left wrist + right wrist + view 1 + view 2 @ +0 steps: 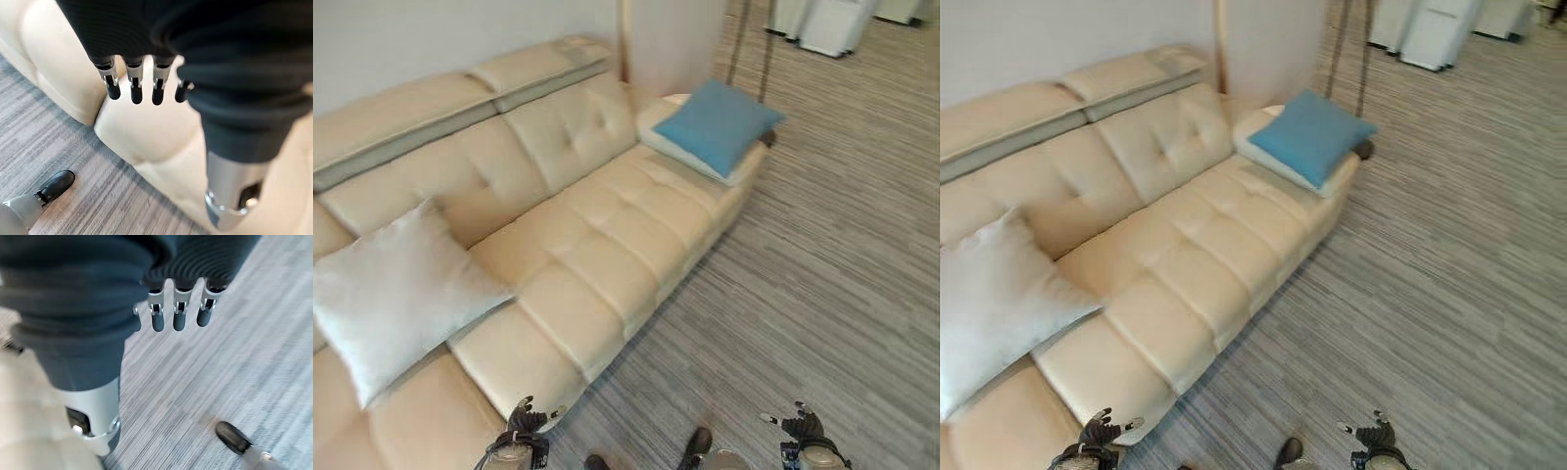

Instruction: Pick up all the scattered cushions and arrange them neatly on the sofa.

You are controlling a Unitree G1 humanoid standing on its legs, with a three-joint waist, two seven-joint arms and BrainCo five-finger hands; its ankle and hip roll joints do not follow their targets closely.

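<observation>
Cream sofa on striped grey carpet (2 cushions aboard), both hands' fingers relaxed, empty.

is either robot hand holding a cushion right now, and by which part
Nothing is held. The left robot hand and right robot hand hang open; the blue cushion and white cushion lie on the sofa.

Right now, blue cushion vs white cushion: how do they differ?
The blue cushion lies flat on the sofa's far end; the white cushion leans against the backrest at the near end. The blue one looks smaller than the white. Both are square and on the sofa.
</observation>
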